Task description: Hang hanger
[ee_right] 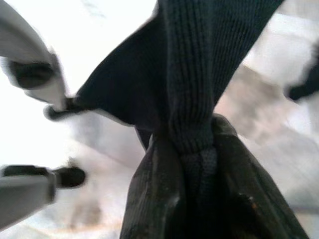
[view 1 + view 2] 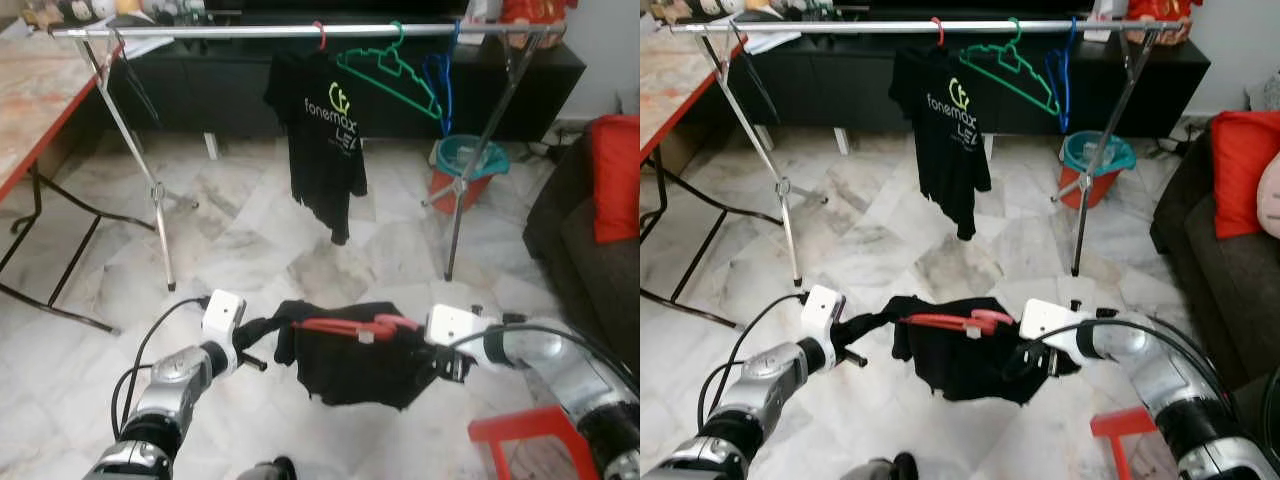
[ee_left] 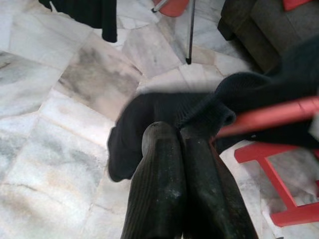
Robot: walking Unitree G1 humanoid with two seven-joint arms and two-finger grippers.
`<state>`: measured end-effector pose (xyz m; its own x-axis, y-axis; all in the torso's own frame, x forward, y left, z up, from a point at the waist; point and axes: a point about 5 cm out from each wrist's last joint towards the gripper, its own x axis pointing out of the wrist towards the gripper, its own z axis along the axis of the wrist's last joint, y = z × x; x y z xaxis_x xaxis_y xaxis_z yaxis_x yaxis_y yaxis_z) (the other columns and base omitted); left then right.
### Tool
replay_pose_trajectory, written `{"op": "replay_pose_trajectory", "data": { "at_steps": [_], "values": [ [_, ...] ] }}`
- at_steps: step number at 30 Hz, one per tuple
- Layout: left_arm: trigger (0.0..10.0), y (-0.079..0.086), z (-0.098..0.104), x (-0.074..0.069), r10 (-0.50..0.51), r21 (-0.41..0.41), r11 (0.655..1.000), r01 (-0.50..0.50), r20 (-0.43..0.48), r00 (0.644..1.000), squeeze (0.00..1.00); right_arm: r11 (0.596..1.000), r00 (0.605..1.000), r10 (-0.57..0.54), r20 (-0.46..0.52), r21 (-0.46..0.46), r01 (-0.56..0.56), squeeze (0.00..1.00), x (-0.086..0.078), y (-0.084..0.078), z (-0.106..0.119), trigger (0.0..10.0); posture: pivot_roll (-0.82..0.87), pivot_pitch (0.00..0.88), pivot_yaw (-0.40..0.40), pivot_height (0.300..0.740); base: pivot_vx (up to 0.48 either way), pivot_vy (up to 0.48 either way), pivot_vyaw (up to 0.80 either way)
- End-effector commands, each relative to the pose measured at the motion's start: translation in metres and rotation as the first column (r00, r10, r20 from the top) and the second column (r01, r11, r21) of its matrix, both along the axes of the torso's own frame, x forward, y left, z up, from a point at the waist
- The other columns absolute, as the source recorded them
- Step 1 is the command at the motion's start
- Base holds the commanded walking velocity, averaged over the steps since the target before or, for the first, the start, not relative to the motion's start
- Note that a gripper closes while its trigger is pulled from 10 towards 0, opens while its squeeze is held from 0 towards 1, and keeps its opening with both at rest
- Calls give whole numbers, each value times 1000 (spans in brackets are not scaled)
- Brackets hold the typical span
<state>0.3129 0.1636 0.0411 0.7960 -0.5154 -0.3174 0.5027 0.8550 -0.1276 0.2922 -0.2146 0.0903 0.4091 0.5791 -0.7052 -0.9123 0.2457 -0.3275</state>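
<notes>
The left gripper point(image 2: 262, 330) is clenched on one edge of a black shirt point(image 2: 350, 365), its fingers point(image 3: 169, 179) pressed together around a fold of the cloth. The right gripper point(image 2: 432, 352) is pinched tight on the shirt's other edge — ribbed fabric is bunched between its fingers point(image 1: 149, 199). The shirt hangs stretched between the two, low over the marble floor point(image 2: 250, 240), with a red hanger point(image 2: 350, 326) lying along its top edge. Beyond stands a clothes rail point(image 2: 300, 31) — on it hang another black shirt point(image 2: 320, 140) with pale lettering, a green hanger point(image 2: 390, 70) and a blue hanger point(image 2: 440, 80). A red stool point(image 2: 530, 430) sits near the right arm.
</notes>
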Motion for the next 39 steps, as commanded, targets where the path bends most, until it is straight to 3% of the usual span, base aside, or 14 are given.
{"op": "replay_pose_trajectory", "data": {
  "at_steps": [1, 4, 11, 19, 25, 33, 39],
  "values": [
    [10000, 2, -2, -2, 3, 19, 1000, -3, -8, 1000, 0, 999, 999, 47, -20, -13, -47, 0, -4, -3, 5, 0, 44, 122, 3, 736, 0, 0, 0],
    [10000, 3, -1, -1, 4, 19, 1000, -4, -3, 1000, 0, 986, 990, 112, -81, -117, -121, 0, -12, -11, -1, 0, 44, 121, 5, 736, 0, 0, 0],
    [10000, 4, -1, -1, 6, 27, 1000, -6, -3, 1000, 0, 988, 996, 84, -28, -128, -87, 0, -4, -21, 11, 0, 46, 122, 7, 736, 0, 0, 0],
    [10000, 3, -5, -5, -10, 40, 999, 11, -15, 1000, 0, 999, 999, 45, 10, 23, -45, 0, -1, -20, 24, 0, 44, 124, 10, 736, 0, 0, 0],
    [10000, 4, -5, -5, -12, 45, 999, 13, -18, 1000, 0, 999, 1000, 25, -1, -38, -25, 0, -2, -30, 19, 0, 46, 125, 11, 736, 0, 0, 0],
    [10000, 5, -5, -5, -9, 49, 999, 10, -17, 1000, 0, 971, 999, 4, 39, -241, 5, 0, 1, -42, 7, 0, 48, 124, 10, 736, 0, 0, 0],
    [10000, 3, -5, -5, -12, 42, 999, 13, -20, 1000, 0, 971, 997, -14, 70, -235, 30, 0, 2, -33, -3, 0, 46, 124, 8, 736, 0, 0, 0]
  ]
}}
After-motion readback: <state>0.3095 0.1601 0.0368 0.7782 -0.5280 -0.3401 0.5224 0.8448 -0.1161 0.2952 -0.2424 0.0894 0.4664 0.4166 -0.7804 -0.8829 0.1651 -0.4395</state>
